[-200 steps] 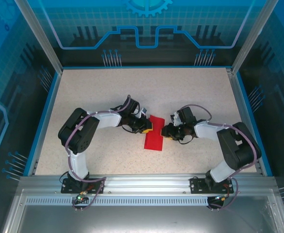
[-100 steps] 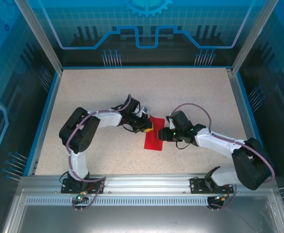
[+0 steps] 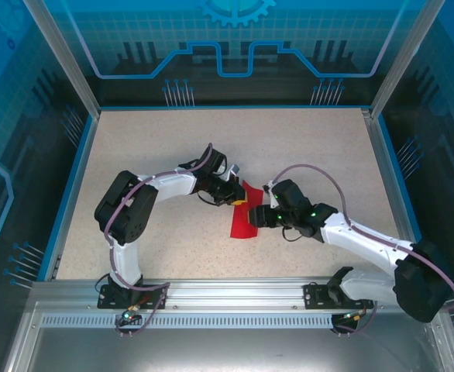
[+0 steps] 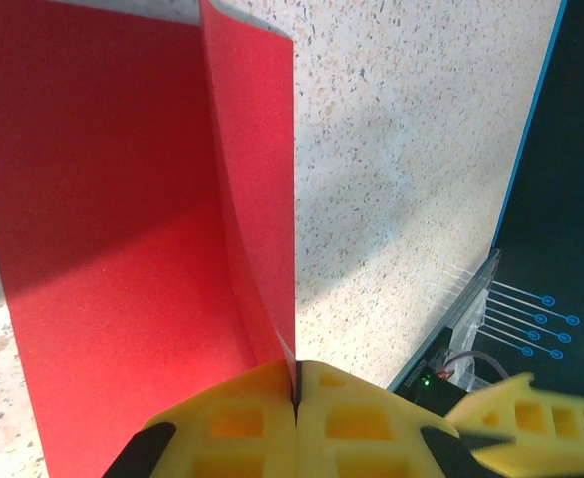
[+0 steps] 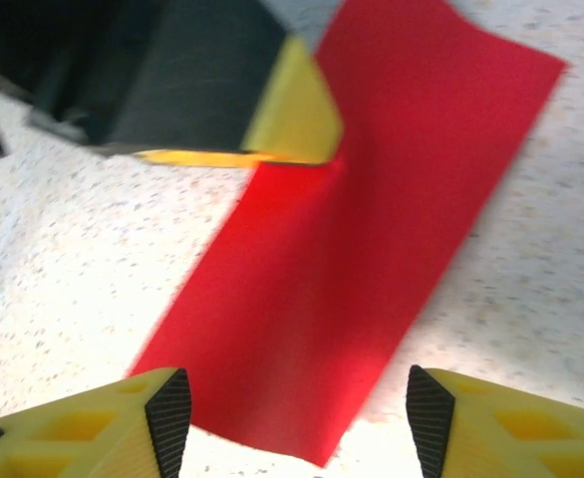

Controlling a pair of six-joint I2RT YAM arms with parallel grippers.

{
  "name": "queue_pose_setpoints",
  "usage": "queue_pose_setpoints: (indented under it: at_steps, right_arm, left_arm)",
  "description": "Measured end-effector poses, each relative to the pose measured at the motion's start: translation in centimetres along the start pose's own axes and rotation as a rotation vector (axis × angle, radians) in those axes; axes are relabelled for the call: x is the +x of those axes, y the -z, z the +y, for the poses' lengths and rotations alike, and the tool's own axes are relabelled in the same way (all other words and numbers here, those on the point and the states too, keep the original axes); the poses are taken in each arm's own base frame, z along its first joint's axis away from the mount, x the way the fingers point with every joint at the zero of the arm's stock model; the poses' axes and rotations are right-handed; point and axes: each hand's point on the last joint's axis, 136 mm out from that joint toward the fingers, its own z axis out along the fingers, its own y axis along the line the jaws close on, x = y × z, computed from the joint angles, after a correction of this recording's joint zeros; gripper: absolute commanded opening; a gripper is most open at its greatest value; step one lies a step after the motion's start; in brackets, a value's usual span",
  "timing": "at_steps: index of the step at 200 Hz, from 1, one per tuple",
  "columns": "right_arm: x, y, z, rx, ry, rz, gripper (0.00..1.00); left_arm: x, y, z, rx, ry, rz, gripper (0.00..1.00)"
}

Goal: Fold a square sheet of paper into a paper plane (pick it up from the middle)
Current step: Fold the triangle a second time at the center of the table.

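The square sheet of paper [image 3: 244, 220] is bright red and lies folded into a long strip on the speckled table. In the left wrist view one layer of the sheet [image 4: 257, 179] stands up from the rest. My left gripper [image 4: 296, 386] is shut on that raised flap's edge; from above, the left gripper [image 3: 237, 198] is at the strip's far end. My right gripper [image 5: 297, 423] is open, its fingers [image 5: 169, 416] well above the red strip [image 5: 362, 229]. Seen from above, the right gripper [image 3: 258, 218] is at the strip's right side.
The left gripper's yellow finger [image 5: 287, 124] shows in the right wrist view at the strip's far end. A blue-edged wall [image 3: 80, 170] borders the speckled table [image 3: 157, 147]. The table's dark edge and cable ends [image 4: 531, 319] lie to the right in the left wrist view.
The right arm has stretched out and its gripper has swung toward the strip's near part while opening wider. The left gripper has closed fully on the paper's edge and raised it a little.
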Motion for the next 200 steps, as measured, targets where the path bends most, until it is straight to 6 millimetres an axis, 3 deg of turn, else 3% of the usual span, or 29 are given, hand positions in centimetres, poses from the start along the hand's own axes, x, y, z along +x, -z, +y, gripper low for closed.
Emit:
queue_pose_setpoints:
  at_steps: [24, 45, 101, 158, 200]
  right_arm:
    - [0.3, -1.1, 2.6, 0.017, 0.115, 0.034, 0.63]
    - [0.5, -1.9, 3.6, 0.074, 0.187, 0.046, 0.64]
    - [0.2, -2.4, 2.4, 0.246, 0.274, 0.052, 0.62]
    - [-0.1, -4.0, 2.9, 0.331, 0.357, 0.081, 0.54]
    - [0.6, -4.0, 2.3, 0.402, 0.399, 0.1, 0.49]
  left_arm:
    - [0.1, 0.0, 0.1, -0.004, 0.005, 0.004, 0.0]
    - [0.1, 0.0, 0.1, -0.005, 0.007, 0.005, 0.01]
    - [0.1, 0.0, 0.1, -0.005, 0.007, 0.005, 0.01]
    - [0.2, 0.0, 0.2, -0.009, 0.012, 0.009, 0.01]
    - [0.3, 0.0, 0.3, -0.009, 0.012, 0.009, 0.02]
